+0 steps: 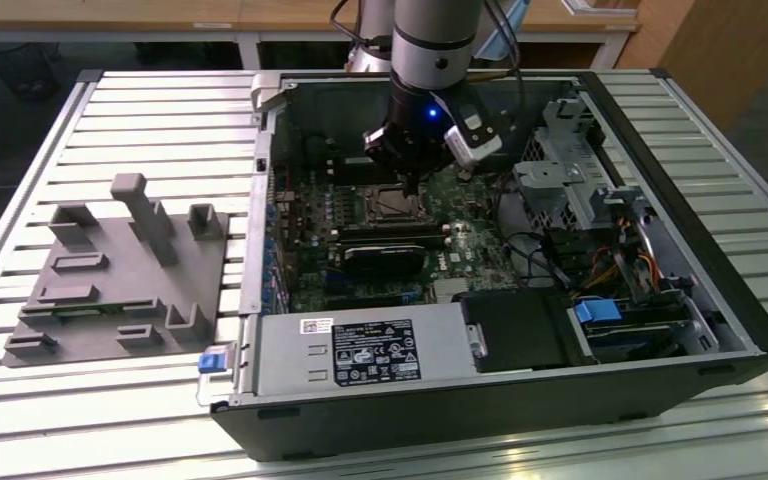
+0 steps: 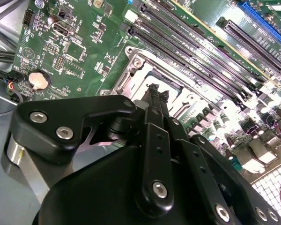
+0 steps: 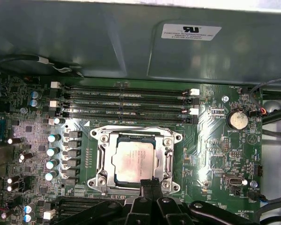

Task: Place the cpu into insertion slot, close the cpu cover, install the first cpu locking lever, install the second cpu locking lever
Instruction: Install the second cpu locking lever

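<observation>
Pale silvery-beige square cpu [image 3: 135, 160], flat and level inside the insertion slot [image 3: 113, 178] on green board. Over it, closed cpu cover [image 3: 104, 157]: silvery metal frame, chip showing through its square window. In the exterior view, same socket [image 1: 387, 203] mid-board.

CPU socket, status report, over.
Hand low at the socket's edge. CPU seated in the slot, cover down around it. Nothing in the way.

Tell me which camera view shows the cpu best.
The first wrist view: the cpu faces the camera, its pale top framed by the cpu cover. The second wrist view has the gripper in front of it; the exterior view shows it small and distant.
</observation>
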Tool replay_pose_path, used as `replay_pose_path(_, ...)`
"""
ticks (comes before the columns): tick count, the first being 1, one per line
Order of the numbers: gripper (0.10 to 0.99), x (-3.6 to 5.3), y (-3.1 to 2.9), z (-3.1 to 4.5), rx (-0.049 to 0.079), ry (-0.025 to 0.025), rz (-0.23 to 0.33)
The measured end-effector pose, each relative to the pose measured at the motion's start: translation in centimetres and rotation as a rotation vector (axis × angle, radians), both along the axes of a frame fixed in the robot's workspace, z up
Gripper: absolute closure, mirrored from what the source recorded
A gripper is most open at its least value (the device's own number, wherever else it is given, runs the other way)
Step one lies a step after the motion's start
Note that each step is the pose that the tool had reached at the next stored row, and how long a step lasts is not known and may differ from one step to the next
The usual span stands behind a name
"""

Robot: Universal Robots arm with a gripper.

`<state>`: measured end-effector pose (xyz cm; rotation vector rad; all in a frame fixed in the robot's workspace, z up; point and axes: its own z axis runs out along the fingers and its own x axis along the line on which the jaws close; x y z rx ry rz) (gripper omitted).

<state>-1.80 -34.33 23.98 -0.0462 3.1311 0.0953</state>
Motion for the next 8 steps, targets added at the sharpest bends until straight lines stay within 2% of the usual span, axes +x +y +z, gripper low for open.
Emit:
replay_pose_path(1, 0.980, 0.06, 0.00, 0.00, 0.000, 0.0025, 0.000)
replay_pose_path(4, 0.980, 0.29, -0.01, 0.00, 0.000, 0.0160, 0.000)
replay_pose_path(8, 0.980, 0.26, -0.28, -0.02, 0.001, 0.0164, 0.000)
